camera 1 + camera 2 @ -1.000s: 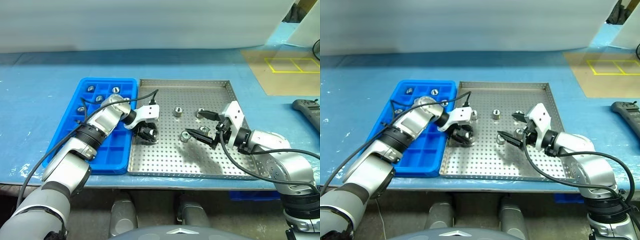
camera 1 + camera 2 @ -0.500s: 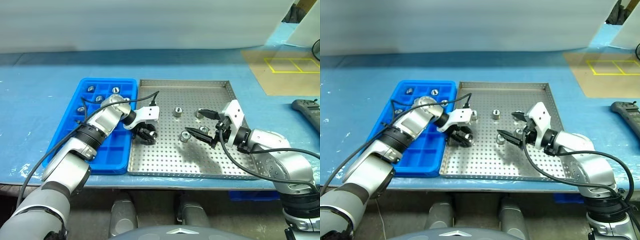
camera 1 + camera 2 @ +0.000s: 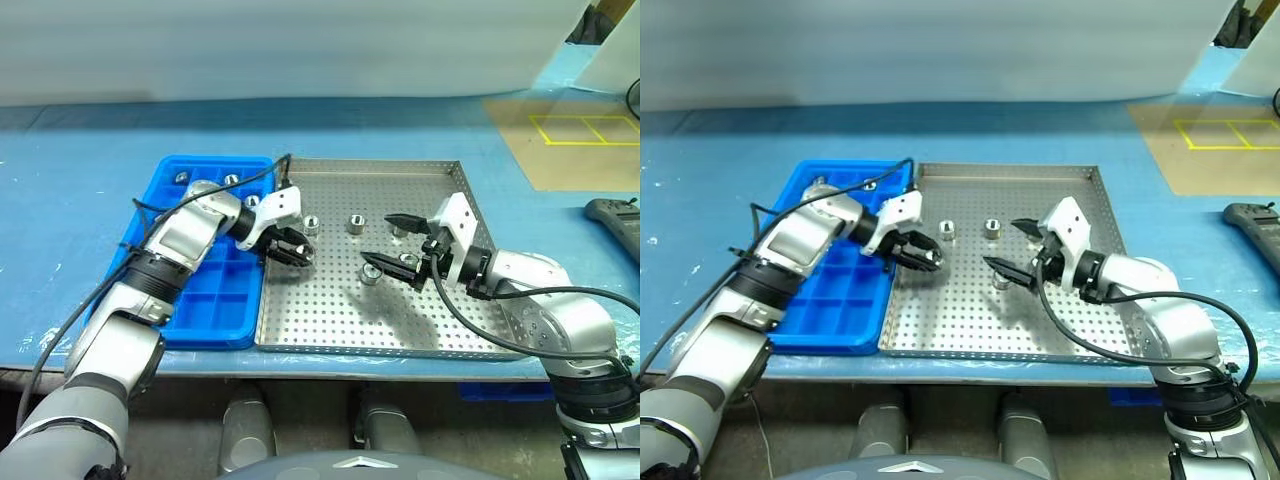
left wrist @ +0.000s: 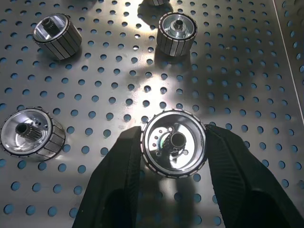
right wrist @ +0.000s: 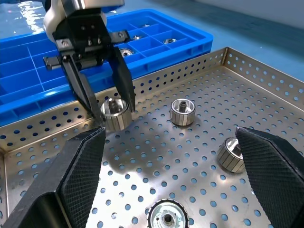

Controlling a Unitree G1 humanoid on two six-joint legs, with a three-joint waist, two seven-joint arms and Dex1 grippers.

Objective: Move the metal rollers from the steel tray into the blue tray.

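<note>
R gripper [image 3: 392,243] wide open, empty, low over steel tray [image 3: 340,320] mid-right; one roller [image 3: 371,272] just under its near finger, another [image 3: 408,261] between the fingers on the tray floor. L gripper [image 3: 298,250] clamped on a roller [image 4: 174,143], held just above tray floor near tray's left edge, beside blue tray [image 3: 215,315]. Farther back on steel tray: loose rollers [image 3: 311,222], [image 3: 355,223], one more [image 3: 401,229] by R gripper's far finger. Blue tray left of steel tray, touching; several rollers [image 3: 182,177] in its far compartments.
</note>
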